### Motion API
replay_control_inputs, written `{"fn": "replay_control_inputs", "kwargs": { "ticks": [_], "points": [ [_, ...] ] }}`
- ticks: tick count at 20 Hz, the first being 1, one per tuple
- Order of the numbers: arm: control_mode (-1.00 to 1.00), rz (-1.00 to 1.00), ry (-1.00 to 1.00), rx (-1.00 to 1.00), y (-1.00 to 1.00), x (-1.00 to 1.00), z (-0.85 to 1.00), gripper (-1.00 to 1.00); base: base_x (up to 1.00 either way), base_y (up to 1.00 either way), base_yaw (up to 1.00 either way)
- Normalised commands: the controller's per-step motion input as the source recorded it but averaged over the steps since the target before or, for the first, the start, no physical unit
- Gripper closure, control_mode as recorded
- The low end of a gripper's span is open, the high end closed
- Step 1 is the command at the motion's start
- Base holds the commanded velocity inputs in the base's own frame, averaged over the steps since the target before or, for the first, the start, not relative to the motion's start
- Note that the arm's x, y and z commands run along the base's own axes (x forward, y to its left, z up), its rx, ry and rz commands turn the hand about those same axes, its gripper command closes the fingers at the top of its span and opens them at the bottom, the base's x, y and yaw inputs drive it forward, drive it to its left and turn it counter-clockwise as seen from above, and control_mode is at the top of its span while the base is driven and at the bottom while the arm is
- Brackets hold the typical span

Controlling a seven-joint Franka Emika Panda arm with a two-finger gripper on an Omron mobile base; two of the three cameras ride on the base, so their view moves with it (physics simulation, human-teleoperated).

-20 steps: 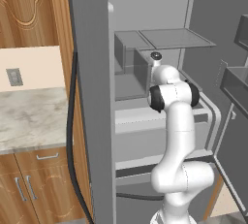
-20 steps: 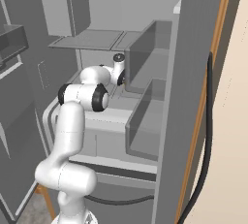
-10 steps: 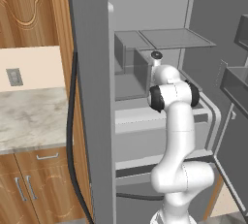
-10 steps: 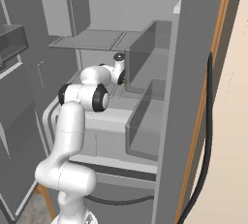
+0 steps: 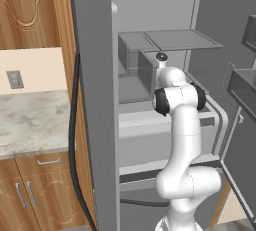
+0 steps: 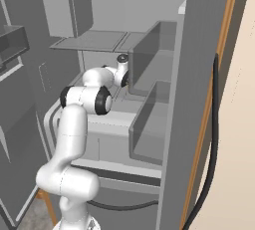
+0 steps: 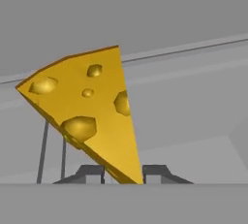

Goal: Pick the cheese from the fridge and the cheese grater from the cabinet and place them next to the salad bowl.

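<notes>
Gripping the cheese [image 7: 87, 106] looks like our step in hand: the yellow wedge stands close before the hand camera inside the fridge [image 5: 150, 40], its lower tip reaching down between the two dark fingertips [image 7: 89, 173], and we judge the jaws to be drawn in around that tip, though we cannot tell whether they truly pinch it. To do this well we should make sure the hold is firm on the wedge's flat faces before moving. Then we should draw the gripper [image 7: 123, 174] straight back out, clear of the grey shelf [image 5: 182, 39] above and the bin walls beside the arm.
</notes>
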Motion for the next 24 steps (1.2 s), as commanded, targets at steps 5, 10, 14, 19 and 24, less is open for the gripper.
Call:
{"fn": "replay_control_inputs", "kwargs": {
  "ticks": [5, 10, 14, 19, 24],
  "points": [
    [-1.00, 0.00, 0.00, 0.00, 0.00, -0.20, 0.00, 1.00, 0.00, 0.00, 0.00],
    [-1.00, 0.00, 0.00, 0.00, 0.00, -0.53, 0.00, 1.00, 0.00, 0.00, 0.00],
    [-1.00, 0.00, -0.05, 0.00, 0.00, -0.86, 0.00, 1.00, 0.00, 0.00, 0.00],
    [-1.00, 0.00, -0.13, 0.00, 0.00, -0.99, 0.00, 1.00, 0.00, 0.00, 0.00],
    [-1.00, 0.00, -0.11, 0.00, 0.00, -1.00, 0.08, 1.00, 0.00, 0.00, 0.00]
  ]
}}
